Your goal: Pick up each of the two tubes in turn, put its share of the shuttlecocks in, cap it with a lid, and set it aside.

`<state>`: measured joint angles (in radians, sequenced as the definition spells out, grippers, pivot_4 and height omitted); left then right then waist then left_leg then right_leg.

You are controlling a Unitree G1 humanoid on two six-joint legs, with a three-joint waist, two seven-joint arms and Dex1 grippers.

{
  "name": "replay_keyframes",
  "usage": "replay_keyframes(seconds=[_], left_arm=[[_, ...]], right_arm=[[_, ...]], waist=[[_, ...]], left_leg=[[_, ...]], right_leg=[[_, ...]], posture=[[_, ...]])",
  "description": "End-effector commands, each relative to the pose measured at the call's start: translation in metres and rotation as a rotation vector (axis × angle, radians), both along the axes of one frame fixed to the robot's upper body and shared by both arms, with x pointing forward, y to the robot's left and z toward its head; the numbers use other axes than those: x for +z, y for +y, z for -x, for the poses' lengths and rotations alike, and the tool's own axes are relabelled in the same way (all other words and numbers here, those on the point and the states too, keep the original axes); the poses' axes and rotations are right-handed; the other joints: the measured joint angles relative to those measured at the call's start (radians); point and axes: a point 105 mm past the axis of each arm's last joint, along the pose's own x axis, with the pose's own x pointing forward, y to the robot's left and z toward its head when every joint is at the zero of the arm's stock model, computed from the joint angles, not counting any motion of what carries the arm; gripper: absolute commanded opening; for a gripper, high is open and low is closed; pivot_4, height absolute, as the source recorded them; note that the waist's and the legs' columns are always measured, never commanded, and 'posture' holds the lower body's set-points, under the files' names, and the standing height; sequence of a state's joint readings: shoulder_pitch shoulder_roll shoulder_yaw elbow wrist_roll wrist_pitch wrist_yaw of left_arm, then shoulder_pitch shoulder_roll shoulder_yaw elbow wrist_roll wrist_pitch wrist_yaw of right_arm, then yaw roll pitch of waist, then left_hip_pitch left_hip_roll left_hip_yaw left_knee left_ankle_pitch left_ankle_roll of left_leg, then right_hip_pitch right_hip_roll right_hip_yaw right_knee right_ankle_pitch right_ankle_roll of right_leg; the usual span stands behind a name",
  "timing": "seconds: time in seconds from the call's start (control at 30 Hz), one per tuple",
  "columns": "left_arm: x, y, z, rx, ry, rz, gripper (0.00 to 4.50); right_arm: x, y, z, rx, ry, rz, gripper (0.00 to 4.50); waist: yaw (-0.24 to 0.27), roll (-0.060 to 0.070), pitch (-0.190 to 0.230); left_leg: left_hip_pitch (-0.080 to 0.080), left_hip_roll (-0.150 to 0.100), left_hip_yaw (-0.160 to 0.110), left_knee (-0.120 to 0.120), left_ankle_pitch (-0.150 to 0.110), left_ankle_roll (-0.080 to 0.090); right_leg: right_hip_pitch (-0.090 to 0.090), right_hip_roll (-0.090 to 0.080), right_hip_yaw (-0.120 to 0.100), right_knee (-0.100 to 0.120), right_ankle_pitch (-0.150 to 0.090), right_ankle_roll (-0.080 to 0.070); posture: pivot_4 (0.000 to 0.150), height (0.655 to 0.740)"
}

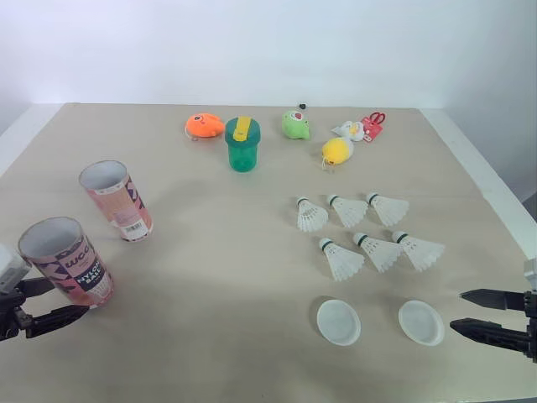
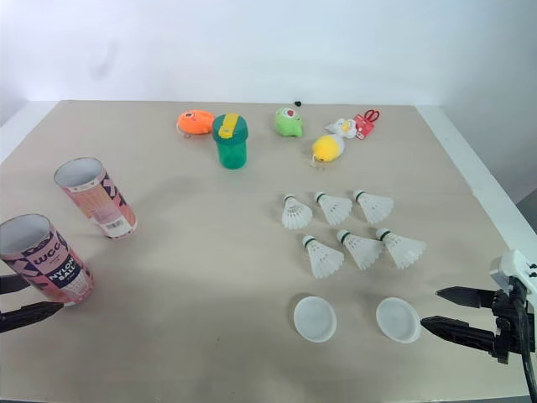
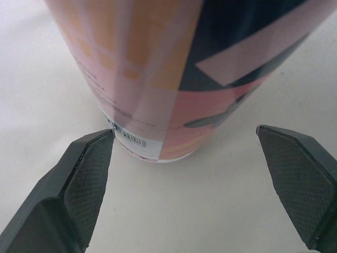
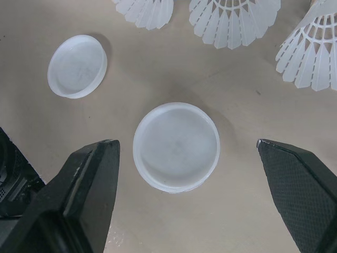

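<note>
Nearer tube (image 1: 67, 260) stands just ahead of the left claw (image 1: 70, 298), fingers spread

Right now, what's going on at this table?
The robot is at the start of packing shuttlecocks. Its left end effector is open, with a finger on either side of the base of the nearer tube, not clamped on it. The other tube stands further back. Six shuttlecocks lie in two rows on the table. The right end effector is open beside one lid, with the second lid next to it. Neither tube is capped yet.
</note>
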<state>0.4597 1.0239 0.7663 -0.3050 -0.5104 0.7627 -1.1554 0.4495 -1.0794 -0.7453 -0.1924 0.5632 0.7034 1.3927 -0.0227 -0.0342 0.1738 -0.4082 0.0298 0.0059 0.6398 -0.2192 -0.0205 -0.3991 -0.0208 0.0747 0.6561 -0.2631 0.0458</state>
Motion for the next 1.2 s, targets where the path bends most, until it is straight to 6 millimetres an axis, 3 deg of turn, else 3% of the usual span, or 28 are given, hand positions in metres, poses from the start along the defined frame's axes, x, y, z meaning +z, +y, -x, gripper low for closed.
replay_keyframes(seconds=[0.03,0.73,0.87,1.03,1.2], left_arm=[[0.011,0.002,-0.001,0.02,-0.04,-0.008,4.5],[0.014,0.009,0.002,0.06,-0.033,-0.014,4.5],[0.017,0.013,0.007,0.097,-0.071,0.002,4.5],[0.018,0.02,0.014,0.187,-0.229,0.026,4.5],[-0.003,0.009,0.016,0.189,-0.282,0.048,4.5]], right_arm=[[0.006,0.0,-0.002,0.018,-0.017,0.011,4.46],[0.004,-0.001,-0.001,0.022,-0.007,0.017,4.46],[0.019,0.009,-0.002,0.079,-0.043,-0.003,4.46],[0.074,0.075,-0.022,0.331,-0.247,-0.102,4.46],[0.092,0.148,-0.037,0.584,-0.388,-0.195,4.46]], waist=[[0.0,0.0,0.0],[0.0,0.0,0.0],[0.0,0.0,0.0],[-0.018,0.002,0.001],[-0.022,-0.006,-0.002]], left_leg=[[0.0,0.0,0.0,0.0,0.0,0.0],[0.0,0.0,0.0,0.0,0.0,0.0],[0.0,0.0,0.0,0.0,0.0,0.0],[0.003,0.0,0.005,0.0,0.0,0.0],[0.004,0.002,0.005,0.0,0.001,0.001]], right_leg=[[0.0,0.0,0.0,0.0,0.0,0.0],[0.0,0.0,0.0,0.0,0.0,0.0],[0.0,0.0,0.0,0.0,0.0,0.0],[-0.001,0.0,0.005,0.004,0.0,0.001],[-0.002,0.003,0.005,0.007,-0.001,-0.006]], posture=[[0.15,0.74],[0.15,0.74],[0.15,0.74],[0.15,0.74],[0.15,0.74]])
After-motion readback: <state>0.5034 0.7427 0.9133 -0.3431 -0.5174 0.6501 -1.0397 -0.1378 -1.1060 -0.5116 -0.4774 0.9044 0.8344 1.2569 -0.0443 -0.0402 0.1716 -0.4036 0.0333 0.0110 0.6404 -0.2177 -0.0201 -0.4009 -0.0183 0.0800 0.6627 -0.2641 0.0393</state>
